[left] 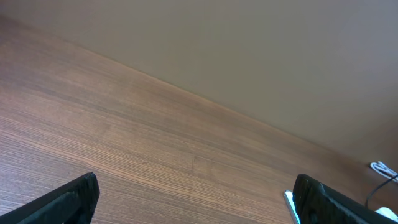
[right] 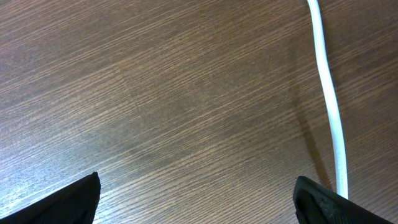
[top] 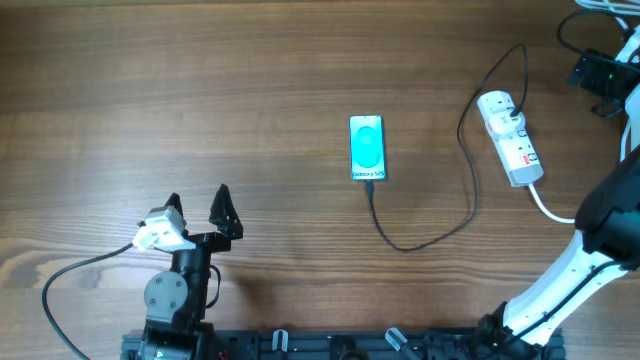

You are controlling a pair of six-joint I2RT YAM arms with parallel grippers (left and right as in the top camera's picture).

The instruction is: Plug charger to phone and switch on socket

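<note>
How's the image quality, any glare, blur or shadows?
Overhead: sharp and evenly lit, though the phone screen glows brightly. Left wrist: the fingers at the bottom edge look soft. Right wrist: crisp wood grain, the white cord throwing a dark shadow to its left.

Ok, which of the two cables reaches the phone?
The thin black charger cable, curving from the socket strip to the phone; the thick white cord runs off rightward.
</note>
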